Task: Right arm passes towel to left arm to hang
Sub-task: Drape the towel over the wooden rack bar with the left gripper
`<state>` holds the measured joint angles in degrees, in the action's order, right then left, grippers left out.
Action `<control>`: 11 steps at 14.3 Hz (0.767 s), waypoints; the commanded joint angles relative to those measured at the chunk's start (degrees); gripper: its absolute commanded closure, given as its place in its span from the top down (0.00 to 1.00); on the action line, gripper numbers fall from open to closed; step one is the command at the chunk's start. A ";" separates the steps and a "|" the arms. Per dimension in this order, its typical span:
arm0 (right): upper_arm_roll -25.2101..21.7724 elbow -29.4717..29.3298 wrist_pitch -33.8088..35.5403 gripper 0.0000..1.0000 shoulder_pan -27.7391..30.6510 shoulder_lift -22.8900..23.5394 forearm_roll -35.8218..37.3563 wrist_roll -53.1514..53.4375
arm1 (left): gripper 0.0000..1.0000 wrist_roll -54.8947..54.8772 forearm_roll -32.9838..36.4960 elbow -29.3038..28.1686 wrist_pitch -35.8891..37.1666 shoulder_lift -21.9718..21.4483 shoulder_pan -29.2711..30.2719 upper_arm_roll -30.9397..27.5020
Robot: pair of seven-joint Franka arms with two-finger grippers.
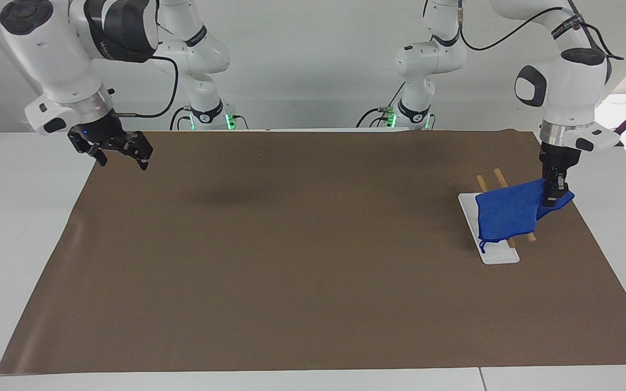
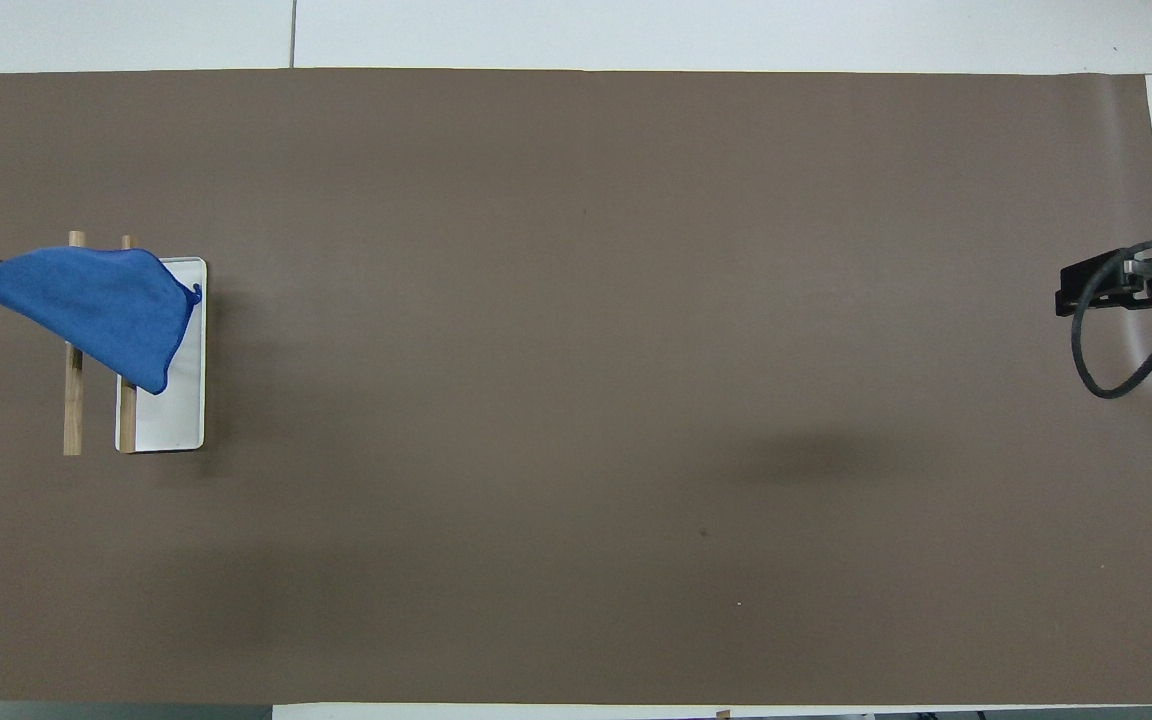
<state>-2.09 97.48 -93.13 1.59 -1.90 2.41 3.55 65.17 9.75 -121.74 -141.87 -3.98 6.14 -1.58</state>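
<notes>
One towel (image 1: 508,217) is draping over two rods (image 1: 500,178) and one white base (image 1: 495,255), pinched by the left gripper (image 1: 552,198); the right gripper (image 1: 120,155) is hanging open over the mat (image 1: 291,260).

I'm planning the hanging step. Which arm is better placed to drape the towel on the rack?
Left. The left gripper grips the towel over the wooden rack; the right gripper hangs open at the mat's other end.

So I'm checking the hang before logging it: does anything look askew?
Yes. The towel drapes crookedly over the wooden rack, one corner pinched in the left gripper, a point sagging toward the white base. The right gripper hangs open, away.
</notes>
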 commanded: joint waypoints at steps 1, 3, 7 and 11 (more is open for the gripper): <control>0.60 -6.83 7.31 1.00 0.08 0.84 0.93 -0.92 | 0.00 -0.84 0.71 -0.60 -1.74 0.29 2.20 0.35; 0.77 -11.68 11.81 1.00 -0.36 2.86 -0.03 -0.57 | 0.00 -0.84 0.71 -1.48 -1.57 -0.15 4.22 0.34; 1.03 -7.32 9.82 1.00 -0.45 1.04 -0.12 -0.21 | 0.00 -0.84 0.63 -3.15 -1.74 -0.24 6.42 0.34; 1.21 -5.98 7.70 1.00 -0.63 0.41 0.32 -0.04 | 0.00 0.21 0.27 -5.17 -2.01 -0.50 6.70 0.43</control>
<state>-1.13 90.36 -84.38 0.98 -0.61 2.39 3.45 64.88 9.74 -124.47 -142.24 -3.34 12.41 -1.58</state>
